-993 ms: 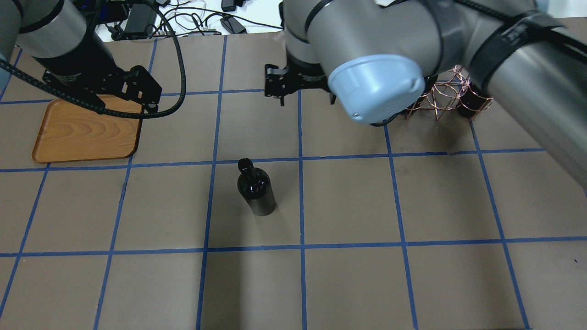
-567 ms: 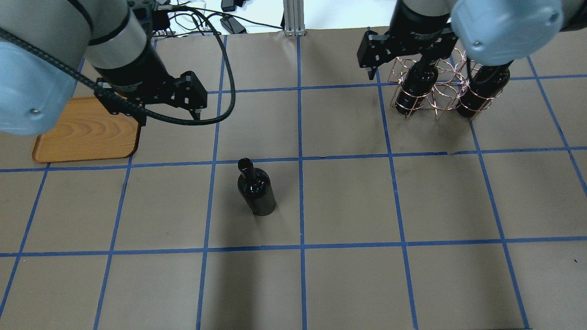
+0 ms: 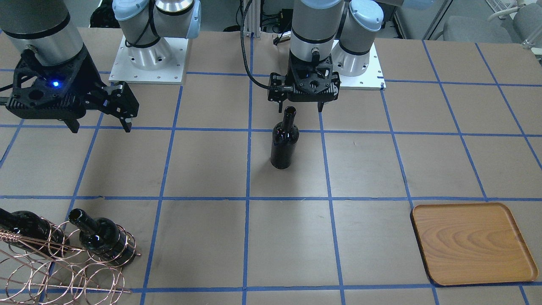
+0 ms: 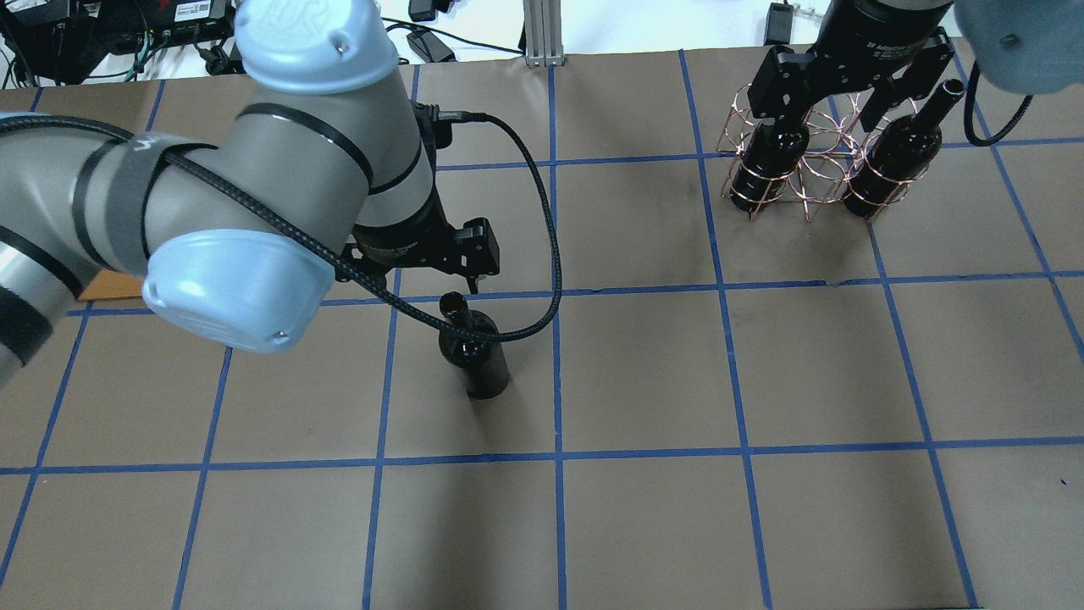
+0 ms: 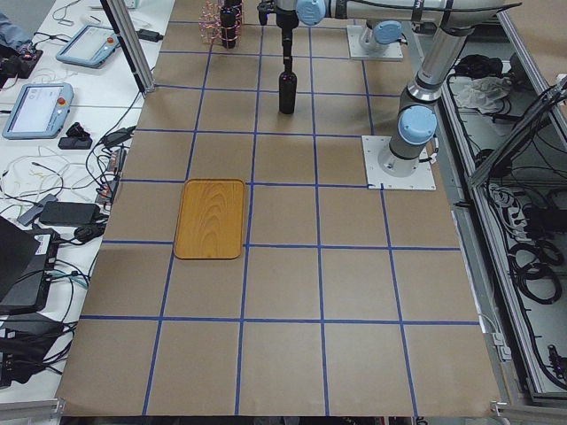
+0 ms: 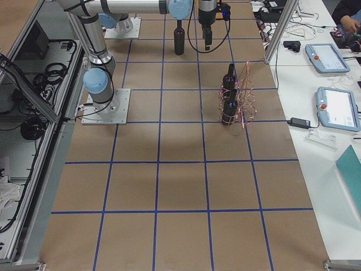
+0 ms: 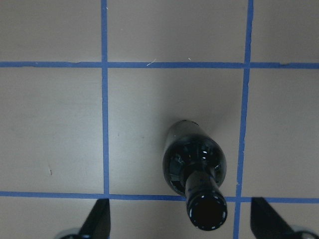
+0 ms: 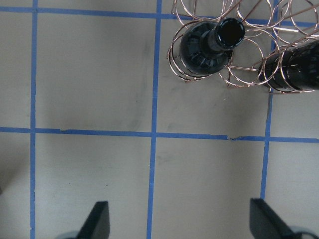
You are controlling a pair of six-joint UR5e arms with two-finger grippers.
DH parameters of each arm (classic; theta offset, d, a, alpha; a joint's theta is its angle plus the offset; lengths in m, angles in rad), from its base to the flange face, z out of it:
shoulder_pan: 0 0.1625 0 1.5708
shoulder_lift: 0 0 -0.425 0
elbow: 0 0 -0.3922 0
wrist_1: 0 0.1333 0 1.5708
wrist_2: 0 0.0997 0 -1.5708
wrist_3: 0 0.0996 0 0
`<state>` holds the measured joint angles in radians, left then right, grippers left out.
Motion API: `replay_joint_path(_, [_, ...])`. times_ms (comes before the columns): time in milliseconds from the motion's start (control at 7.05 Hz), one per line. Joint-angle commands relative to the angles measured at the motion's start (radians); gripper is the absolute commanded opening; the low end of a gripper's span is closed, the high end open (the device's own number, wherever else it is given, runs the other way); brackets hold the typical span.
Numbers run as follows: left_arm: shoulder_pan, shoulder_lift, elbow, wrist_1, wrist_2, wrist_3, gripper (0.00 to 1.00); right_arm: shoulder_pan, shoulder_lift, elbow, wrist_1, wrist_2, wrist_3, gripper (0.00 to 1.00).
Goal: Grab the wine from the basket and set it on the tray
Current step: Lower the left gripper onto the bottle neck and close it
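Left gripper [image 3: 300,109]: wide open, empty, above wine [image 3: 284,146] mouth (not touching).
Right gripper [image 3: 100,126]: open, empty.
Change: left came over from beside tray [image 3: 470,243].

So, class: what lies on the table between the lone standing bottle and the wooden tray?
Nothing. In the front-facing view, only bare brown table with blue tape lines separates the bottle from the tray.

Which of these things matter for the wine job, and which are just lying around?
Job: standing wine bottle, two racked bottles, wire basket, wooden tray, left gripper above the standing one.
Lying about: control tablets, loose cables.
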<state>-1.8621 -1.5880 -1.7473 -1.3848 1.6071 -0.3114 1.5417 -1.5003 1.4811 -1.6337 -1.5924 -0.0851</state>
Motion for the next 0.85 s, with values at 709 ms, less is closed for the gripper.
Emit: replay_joint_path(709, [-0.014, -0.05, -0.038, 0.056, -0.012, 0.0, 0.6, 0.005, -0.015, 0.005, 0.057, 0.052, -0.041, 1.0])
